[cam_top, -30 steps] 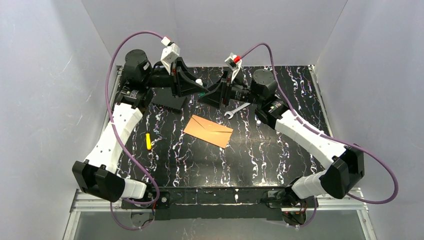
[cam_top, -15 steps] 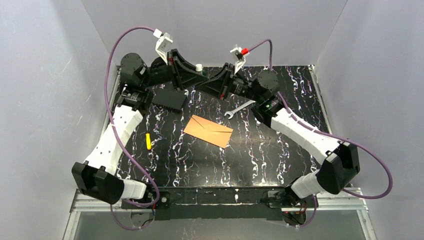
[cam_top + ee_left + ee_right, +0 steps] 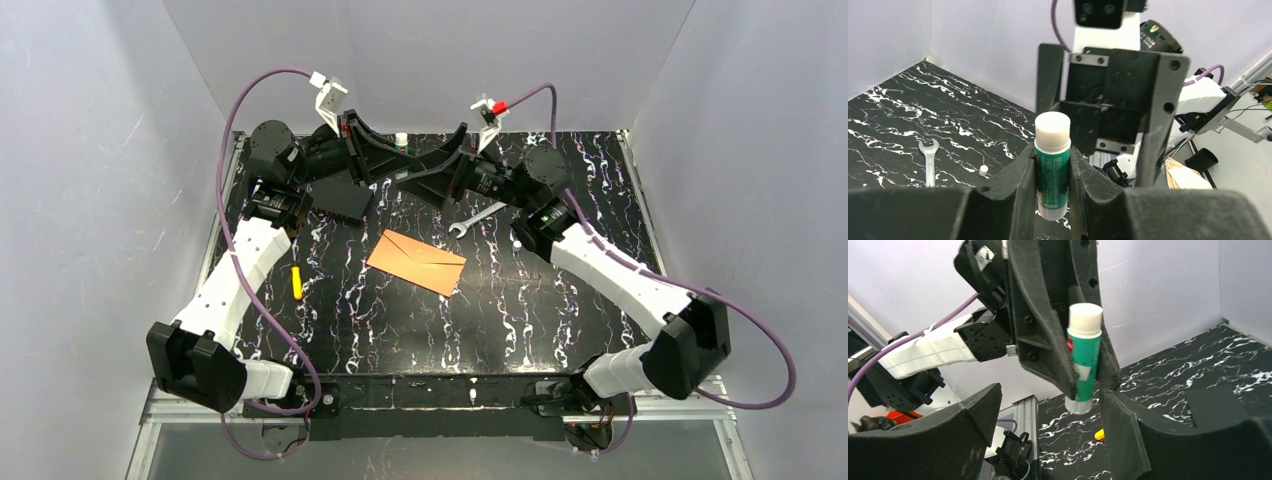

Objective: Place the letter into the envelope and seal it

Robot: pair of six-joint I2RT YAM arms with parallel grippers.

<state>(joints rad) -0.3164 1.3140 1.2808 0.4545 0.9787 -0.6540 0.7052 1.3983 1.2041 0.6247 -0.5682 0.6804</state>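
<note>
Sealing stage, I judge: at the worktop's (image 3: 560, 300) twelve o'clock, my left end effector (image 3: 1052, 156) pinches a glue stick (image 3: 1052, 177); my right end effector (image 3: 1050, 392) gapes empty opposite. The envelope (image 3: 417, 262) lies mid-worktop, letter unseen. Next: glue to flap.

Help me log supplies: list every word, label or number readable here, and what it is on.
The glue stick in the left gripper: white print and a red mark on its green label, too blurred to read.
The envelope and the wrench: no writing visible.
Nothing else legible.
</note>
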